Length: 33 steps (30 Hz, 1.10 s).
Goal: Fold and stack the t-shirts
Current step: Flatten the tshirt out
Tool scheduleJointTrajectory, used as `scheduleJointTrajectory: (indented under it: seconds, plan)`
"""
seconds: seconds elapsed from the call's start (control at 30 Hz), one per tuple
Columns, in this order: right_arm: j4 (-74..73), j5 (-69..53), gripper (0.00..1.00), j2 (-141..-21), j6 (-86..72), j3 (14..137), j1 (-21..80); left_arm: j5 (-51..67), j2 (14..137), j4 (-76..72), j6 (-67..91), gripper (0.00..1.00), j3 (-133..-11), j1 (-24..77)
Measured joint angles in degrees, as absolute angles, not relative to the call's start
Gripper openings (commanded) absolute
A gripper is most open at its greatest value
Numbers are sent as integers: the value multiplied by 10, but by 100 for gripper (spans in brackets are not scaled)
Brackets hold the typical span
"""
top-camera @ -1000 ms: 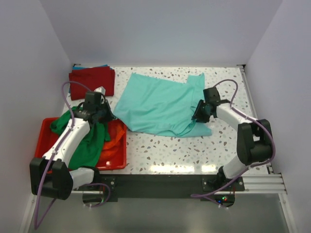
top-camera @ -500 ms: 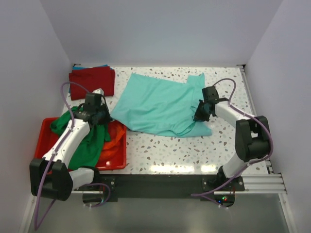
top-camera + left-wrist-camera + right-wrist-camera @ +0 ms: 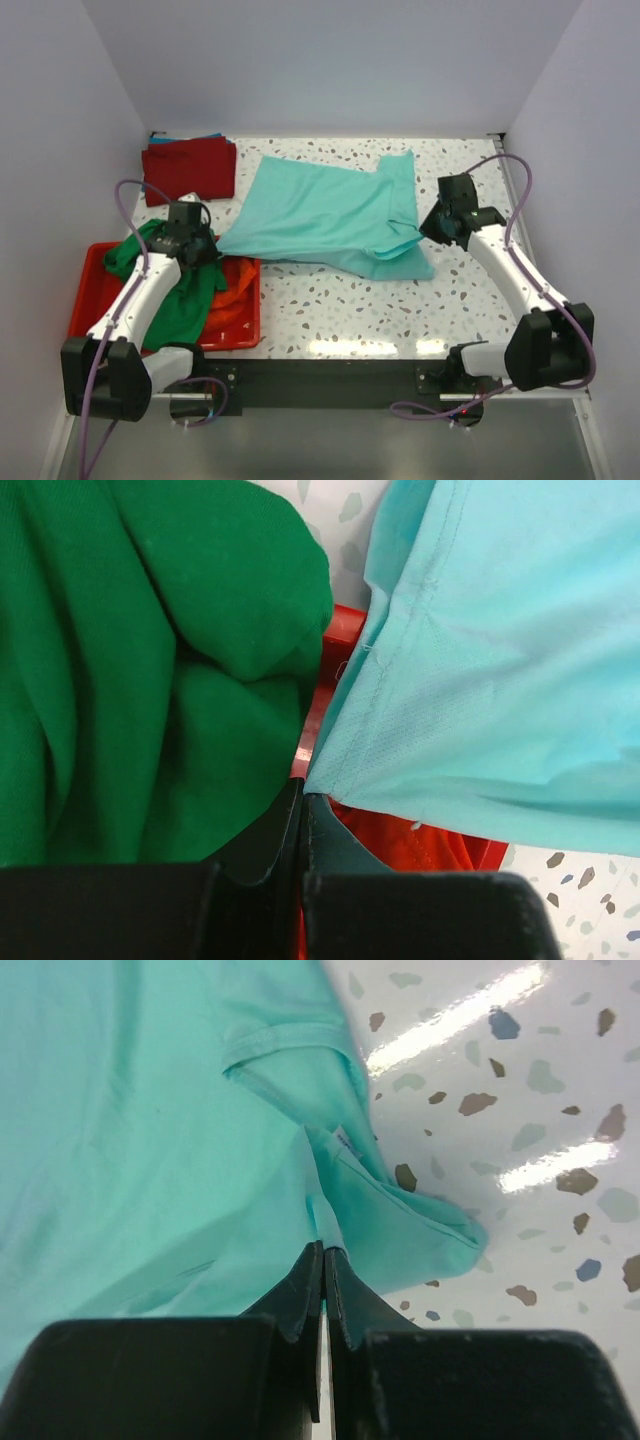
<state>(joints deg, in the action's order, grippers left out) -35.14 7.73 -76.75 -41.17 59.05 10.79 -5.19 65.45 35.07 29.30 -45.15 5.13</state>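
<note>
Teal shirt (image 3: 320, 215) lies with its long axis left-right, slung between both arms. Left pincer (image 3: 303, 802) is clamped on its left corner, right pincer (image 3: 323, 1252) on its right edge.

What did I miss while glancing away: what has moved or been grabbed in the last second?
The right gripper closed on the right edge of the teal shirt and pulled it rightward; the left gripper, shut on the opposite corner throughout, drew it slightly left, stretching the shirt out. The dark red shirt, green shirt and red bin stayed put.
</note>
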Motion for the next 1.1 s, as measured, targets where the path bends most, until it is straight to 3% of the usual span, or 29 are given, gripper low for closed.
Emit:
scheduleJointTrajectory:
  seconds: [0.07,0.1,0.13,0.17,0.23,0.3,0.67,1.1]
  plan:
    - [-364,96,0,-744,-416,590,106,-51,655,350,293,0,-451,49]
    - [-368,102,6,-733,-418,589,105,-49,655,349,293,0,-451,49]
    - [-371,107,23,-724,-419,587,105,-46,655,349,293,0,-451,49]
    - [-375,109,31,-717,-422,585,105,-41,655,349,293,0,-451,49]
    - [-383,110,46,-700,-422,572,105,-28,655,347,293,0,-451,48]
    - [-390,110,52,-682,-421,548,105,-9,654,335,293,0,-444,48]
    - [-366,17,46,-658,-394,420,104,48,653,318,293,0,-413,46]
    - [-294,5,39,-768,-317,462,105,67,653,309,293,0,-413,46]
